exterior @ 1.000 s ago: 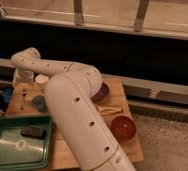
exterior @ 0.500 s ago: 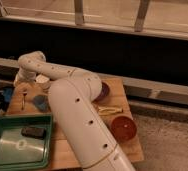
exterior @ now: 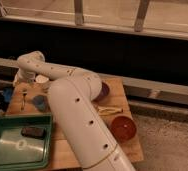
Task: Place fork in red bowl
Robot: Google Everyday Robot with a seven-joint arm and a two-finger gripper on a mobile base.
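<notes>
Pincer [exterior: 21,81]: at the far-left end of the worktop [exterior: 116,98], just above the fork [exterior: 23,100]; outline lost against the dark surroundings.
Fork: too thin to make out the tines.
Purple bowl [exterior: 104,91]: left part hidden behind the arm [exterior: 82,120].
Arm: cut off by the bottom edge.
Tray [exterior: 22,118]: near-left corner runs out of frame.
Worktop centre: hidden under the arm.

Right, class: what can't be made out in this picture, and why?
Camera view, tool, at the table's far left near the fork: blurred and low in contrast.
Camera view, purple bowl: partly covered by the arm.
Camera view, dark object in the green tray: too dark to identify.
</notes>
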